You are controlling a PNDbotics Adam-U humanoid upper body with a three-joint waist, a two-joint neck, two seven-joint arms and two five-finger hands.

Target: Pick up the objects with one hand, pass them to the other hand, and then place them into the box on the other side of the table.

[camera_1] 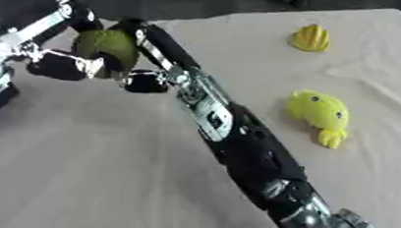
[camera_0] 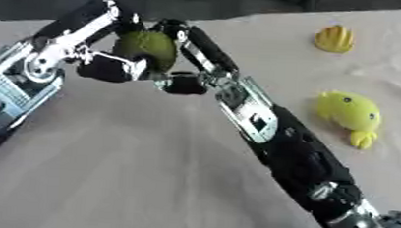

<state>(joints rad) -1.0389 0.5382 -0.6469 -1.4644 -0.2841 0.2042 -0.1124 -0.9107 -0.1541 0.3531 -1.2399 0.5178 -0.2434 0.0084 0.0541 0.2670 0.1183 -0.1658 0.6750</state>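
Note:
A round olive-green object (camera_0: 147, 48) is held above the table's far left part, between both hands. My left hand (camera_0: 110, 68) comes in from the left, with fingers over the top of the object and the thumb curled under it. My right hand (camera_0: 193, 43) reaches across from the lower right. Its fingers lie along the object's right side and its thumb (camera_0: 185, 83) curls in below. A yellow fish-shaped toy (camera_0: 350, 114) lies on the table at the right. A smaller yellow ridged object (camera_0: 335, 38) lies at the far right. No box is in view.
The beige cloth-covered table (camera_0: 132, 171) fills the view, and its far edge runs along the top. My right forearm (camera_1: 237, 137) crosses the table diagonally from the lower right corner. My left arm's silver links (camera_0: 21, 77) stand along the left edge.

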